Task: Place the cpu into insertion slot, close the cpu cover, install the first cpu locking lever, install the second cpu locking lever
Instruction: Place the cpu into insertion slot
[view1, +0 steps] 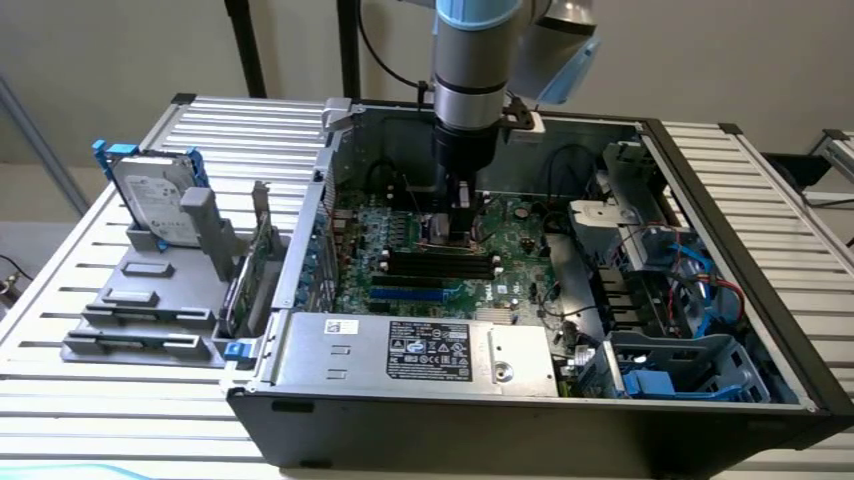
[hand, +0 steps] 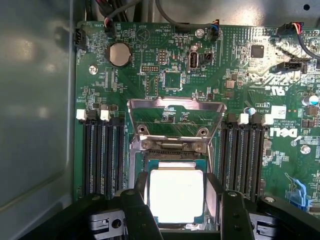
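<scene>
Tool (hand: 177, 181): clenched on the cpu (hand: 176, 196), with 2 dark fingers (hand: 137, 210) against opposite edges of the chip. In the exterior view the tool (view1: 454, 222) hangs straight down into the open computer case (view1: 534, 420).

Position: the cpu lies over the insertion slot (hand: 167, 154) and looks level. Cannot tell whether it is seated or just above the contacts.

Step in hand, by my judgement: placing.
- Keep the chip flat and square to the rim.
- Come down vertically with 0 sideways push; the contact field looks fine and easy to bend.
- Let go only once all 4 edges sit inside the rim.
- Corner marking is not readable here, so orientation is unchecked.

Materials:
- cpu: flat square with a pale silvery lid that glares under the light, on a thin green border.
- Slot: dark contact field inside a silver metal rim.
- cpu cover (hand: 172, 104): thin polished frame with a cut-out centre. It stands raised at the slot edge away from the tool and is apart from the chip.
- Long black memory slots (hand: 100, 150) flank the socket on both sides.
- Motherboard (hand: 165, 75): green and densely populated, with 1 round coin cell (hand: 120, 54).
- The case rests on a slatted metal bench (view1: 80, 390).
</scene>
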